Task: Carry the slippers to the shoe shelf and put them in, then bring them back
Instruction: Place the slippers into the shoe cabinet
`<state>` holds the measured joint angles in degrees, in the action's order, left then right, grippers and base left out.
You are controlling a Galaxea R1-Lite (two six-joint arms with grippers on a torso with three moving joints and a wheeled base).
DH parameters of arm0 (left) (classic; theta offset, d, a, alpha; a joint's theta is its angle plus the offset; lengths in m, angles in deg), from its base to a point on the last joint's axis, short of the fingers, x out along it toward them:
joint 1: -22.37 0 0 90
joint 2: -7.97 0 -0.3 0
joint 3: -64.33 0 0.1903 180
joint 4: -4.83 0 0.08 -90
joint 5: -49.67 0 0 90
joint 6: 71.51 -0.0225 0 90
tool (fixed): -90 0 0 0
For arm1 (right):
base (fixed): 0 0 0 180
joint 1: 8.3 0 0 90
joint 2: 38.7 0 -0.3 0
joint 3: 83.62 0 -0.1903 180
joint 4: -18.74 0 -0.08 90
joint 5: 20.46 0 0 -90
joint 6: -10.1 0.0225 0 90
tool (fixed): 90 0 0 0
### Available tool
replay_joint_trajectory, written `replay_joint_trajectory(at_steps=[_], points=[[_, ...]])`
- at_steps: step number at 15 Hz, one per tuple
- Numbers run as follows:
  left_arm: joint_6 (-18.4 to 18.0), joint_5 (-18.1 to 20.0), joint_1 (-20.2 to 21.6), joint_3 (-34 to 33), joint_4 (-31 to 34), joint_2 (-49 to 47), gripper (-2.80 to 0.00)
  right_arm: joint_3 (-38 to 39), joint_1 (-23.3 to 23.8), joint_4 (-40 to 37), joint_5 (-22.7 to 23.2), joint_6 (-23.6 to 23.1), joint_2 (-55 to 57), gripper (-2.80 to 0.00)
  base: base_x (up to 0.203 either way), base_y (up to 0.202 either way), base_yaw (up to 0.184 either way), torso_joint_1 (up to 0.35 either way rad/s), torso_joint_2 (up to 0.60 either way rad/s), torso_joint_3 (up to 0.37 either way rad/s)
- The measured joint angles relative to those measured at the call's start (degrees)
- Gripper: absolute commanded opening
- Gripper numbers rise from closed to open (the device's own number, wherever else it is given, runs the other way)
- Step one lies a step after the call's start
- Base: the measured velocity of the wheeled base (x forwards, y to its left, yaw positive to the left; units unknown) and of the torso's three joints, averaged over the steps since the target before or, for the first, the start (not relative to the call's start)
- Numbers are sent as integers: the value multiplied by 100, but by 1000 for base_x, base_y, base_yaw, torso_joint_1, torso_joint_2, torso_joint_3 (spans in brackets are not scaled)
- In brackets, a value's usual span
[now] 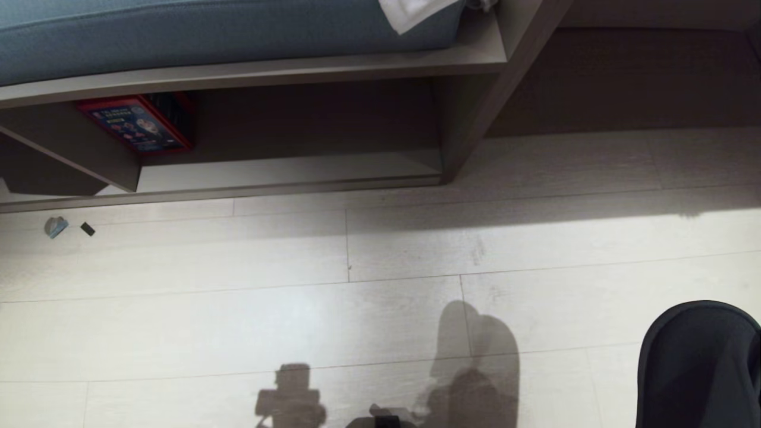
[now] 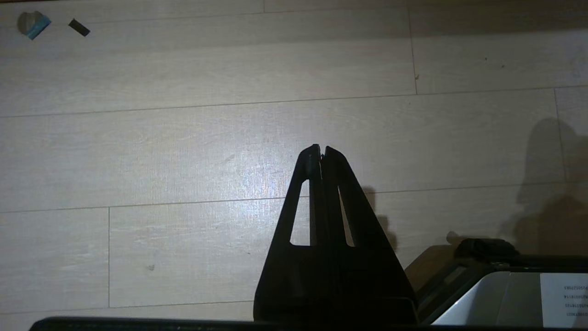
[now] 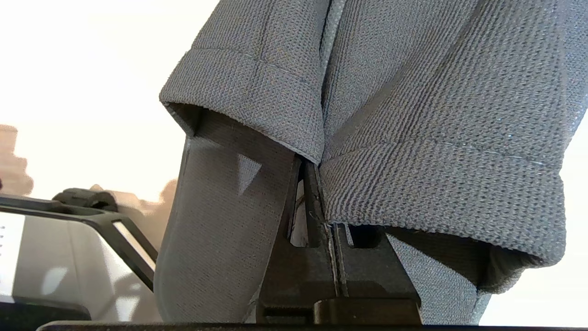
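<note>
Two slippers (image 3: 367,115) are what I am carrying, though my head camera catches only the rounded dark toe end of the pair at the lower right corner. I take the shoe shelf (image 1: 285,172) as my landmark: its low open cubby runs across the upper part of the head view, with a pale bottom board and a vertical divider at its right end. Deep inside the shelf, toward its left, lies a red-edged box (image 1: 138,123) with a printed blue face. Above the shelf sits a blue cushion (image 1: 208,30), and a white cloth (image 1: 413,12) hangs over the cushion's right end. On the pale plank floor (image 1: 357,309) just in front of the shelf's left end lie a small blue-grey scrap (image 1: 56,226) and a tiny black piece (image 1: 87,229), close beside each other. The slippers are well apart from the shelf, out over the floor in front of its right side, none of them inside the cubby.

From my left wrist camera, the left gripper (image 2: 321,149) has its fingers pressed together with nothing between them, hovering over bare floor. The same scrap and black piece show far off, toward the shelf side.

From my right wrist camera, the right gripper (image 3: 312,184) is pinched tight on the slippers: its fingers are clamped on the fabric edges where the two dark grey uppers meet, and both slippers hang from that grip, filling most of the view.
</note>
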<state>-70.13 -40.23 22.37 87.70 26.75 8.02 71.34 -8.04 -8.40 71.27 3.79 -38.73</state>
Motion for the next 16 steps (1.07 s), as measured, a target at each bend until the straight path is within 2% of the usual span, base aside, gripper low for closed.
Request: replay_joint_trajectory(at_steps=[13,16], points=[[7,0,0,0,0,0,-280,10,0,5,-2,35,2,-280,0,0,0,3,2,204],[10,0,0,0,0,0,-280,10,0,0,-6,162,2,-280,0,0,0,-1,0,206]])
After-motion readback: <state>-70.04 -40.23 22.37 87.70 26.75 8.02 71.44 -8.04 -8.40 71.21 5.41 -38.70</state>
